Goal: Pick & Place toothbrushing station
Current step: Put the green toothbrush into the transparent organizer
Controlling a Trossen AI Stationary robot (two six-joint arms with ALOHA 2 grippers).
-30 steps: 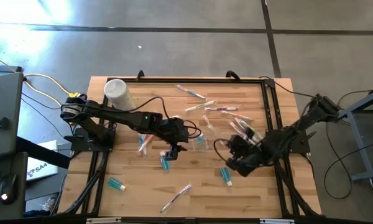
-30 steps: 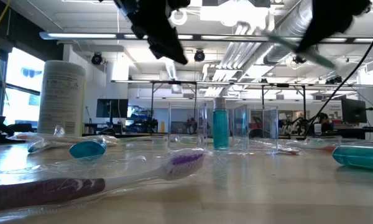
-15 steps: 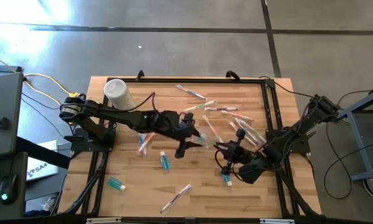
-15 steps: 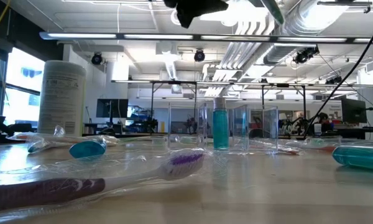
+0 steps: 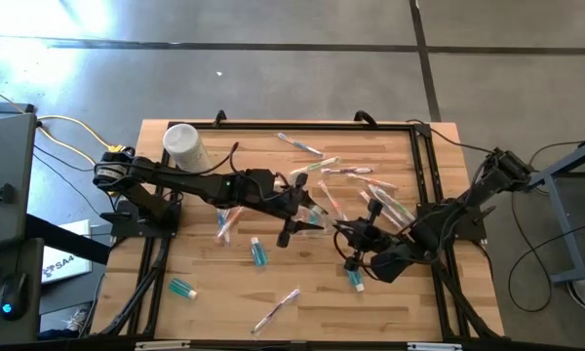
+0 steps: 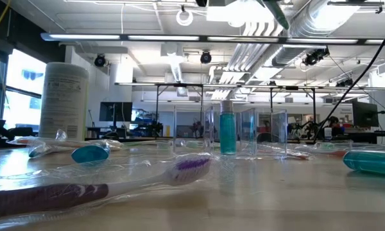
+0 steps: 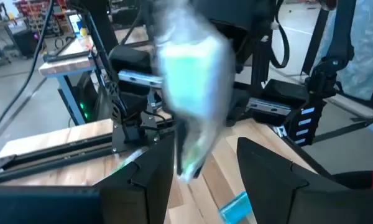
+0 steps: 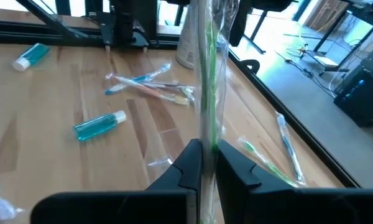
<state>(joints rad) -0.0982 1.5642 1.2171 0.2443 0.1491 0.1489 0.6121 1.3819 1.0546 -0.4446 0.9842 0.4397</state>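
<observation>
The toothbrushing station (image 6: 247, 131), a clear boxy holder, stands on the wooden table with a teal bottle (image 6: 228, 131) upright in it. My left gripper (image 5: 294, 226) hangs above the table's middle, its fingers (image 7: 158, 177) open around the blurred end of the toothbrush that my right gripper holds. To its right, my right gripper (image 5: 353, 237) is shut on a green toothbrush (image 8: 206, 74) in a clear wrapper. Both grippers are above the low view's frame; only a green end of the toothbrush (image 6: 276, 13) shows there. My left gripper holds nothing yet; the toothbrush's blurred end is between its two open fingers. My right gripper (image 8: 209, 149) pinches the wrapped toothbrush's shaft (image 8: 207, 134) between its two shut fingers. The brush runs along the fingers and sticks out past their tips, lifted clear of the table.
A tall white tub (image 5: 185, 146) stands at the far left corner. Wrapped toothbrushes (image 5: 331, 175) lie scattered over the far middle and right, one more (image 5: 276, 310) near the front. Teal bottles (image 5: 260, 253) (image 5: 183, 288) (image 5: 355, 276) lie on the near half.
Both grippers have risen and tipped up toward level, leaving the low view at its top. My left gripper has gone toward the table's right, open and empty. My right gripper has gone a little toward the table's left, still holding the toothbrush. The station has stayed put.
</observation>
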